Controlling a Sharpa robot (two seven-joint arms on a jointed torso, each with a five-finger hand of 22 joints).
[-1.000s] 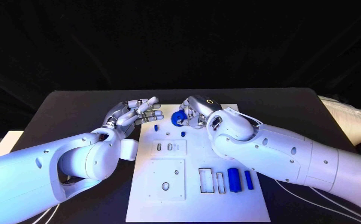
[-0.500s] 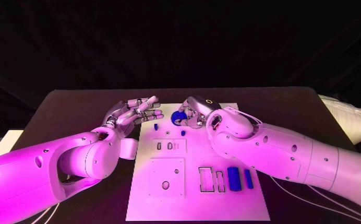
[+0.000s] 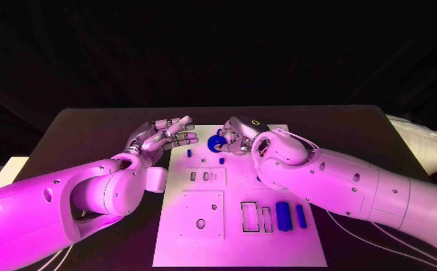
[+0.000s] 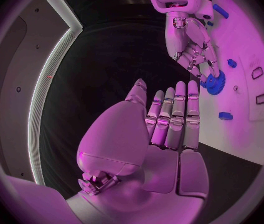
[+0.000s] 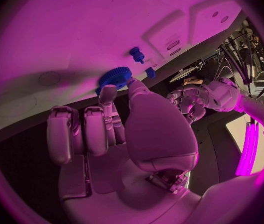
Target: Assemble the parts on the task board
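Blue gear point(image 3: 216, 143) pinched by right hand point(image 3: 239, 136); two blue pegs point(image 3: 189, 154) nearby.

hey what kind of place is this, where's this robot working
Probably a robotics lab or demo bench: a black table against a dark backdrop, a white task board with cut-out slots and small blue parts, and the right hand holding a blue gear.

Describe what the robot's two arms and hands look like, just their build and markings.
Both arms are bulky, smooth white shells with rounded joints and small dark screw dots. The left hand and right hand are silver metal with segmented fingers. The right hand carries a dark patch with a small yellow ring marking. Thin pale cables trail on the table beneath each arm.
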